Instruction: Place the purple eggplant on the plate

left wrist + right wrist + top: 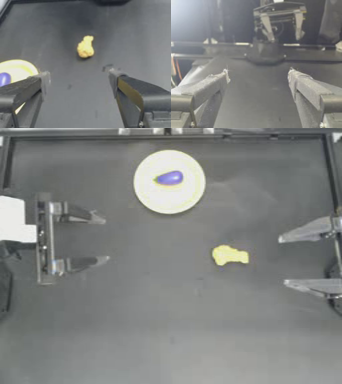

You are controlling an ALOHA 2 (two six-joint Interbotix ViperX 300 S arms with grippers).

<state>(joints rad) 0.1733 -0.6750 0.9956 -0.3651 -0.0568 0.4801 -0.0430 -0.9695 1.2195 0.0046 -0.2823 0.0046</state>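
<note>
The purple eggplant [169, 178] lies on the pale yellow plate [168, 198] at the table's far middle, and no gripper touches it. In the left wrist view the plate [20, 67] and the eggplant [4, 79] show at the picture's edge, partly behind a jaw. My left gripper [101, 239] is drawn back at the left side, open and holding nothing. Over at the right side, my right gripper [283, 260] also stands open and holds nothing. In the right wrist view the right gripper [258, 73] faces across the table.
A small lumpy yellow item [230, 255] lies on the dark table right of centre, between the two grippers; the left wrist view shows this yellow item [85, 47] ahead of the jaws. A rail [171, 134] runs along the table's far edge.
</note>
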